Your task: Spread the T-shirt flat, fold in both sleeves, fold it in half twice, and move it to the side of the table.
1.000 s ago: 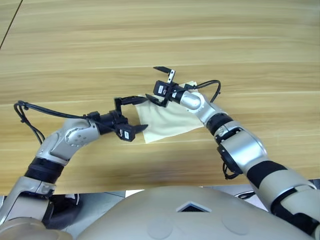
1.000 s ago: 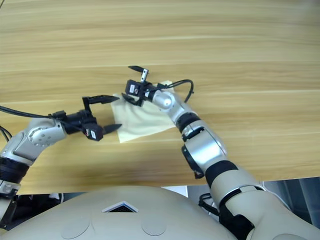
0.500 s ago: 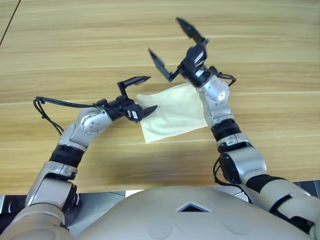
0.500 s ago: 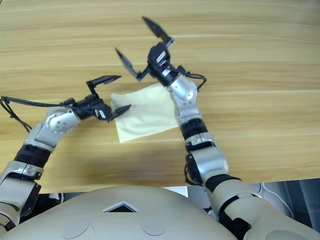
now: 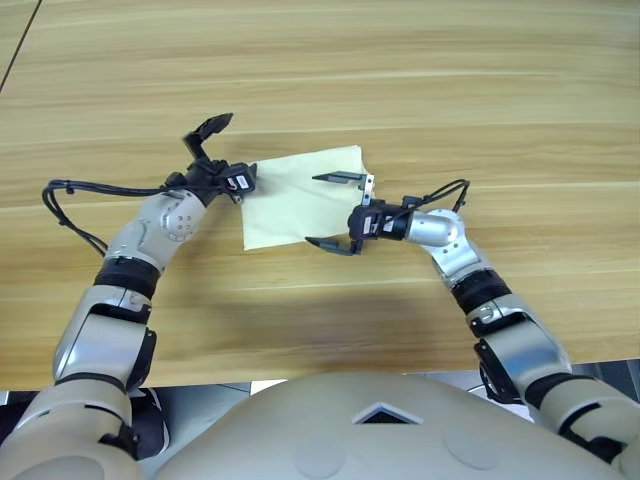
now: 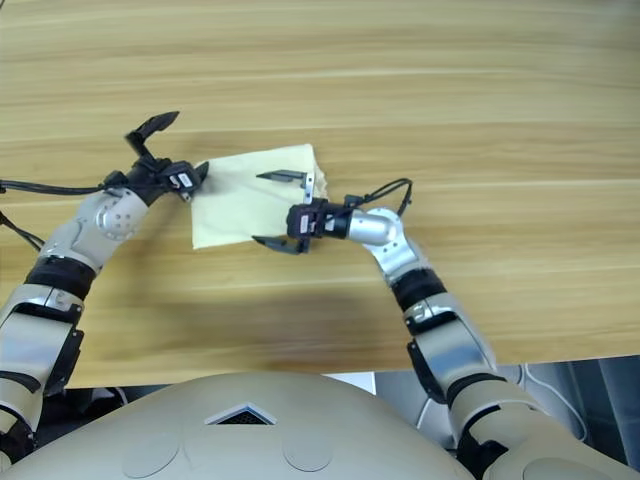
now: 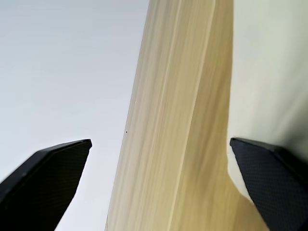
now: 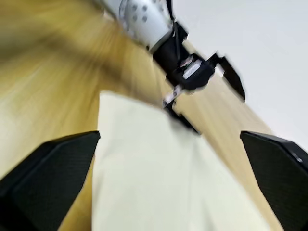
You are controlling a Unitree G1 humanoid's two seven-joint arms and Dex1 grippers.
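A folded pale-yellow T-shirt lies flat on the wooden bench, flanked by both arms. The left end effector sits at the shirt's 10 o'clock corner, fingers spread wide and gripping nothing. One finger is raised off the wood and the other is at the cloth's edge, where contact cannot be confirmed. The right end effector, equally wide and empty, comes in from 4 o'clock. One finger is above the cloth and the other by the shirt's 6 o'clock edge. Wood runs on from the shirt toward 9, 12 and 3 o'clock, and the bench's near edge lies at 6 o'clock.
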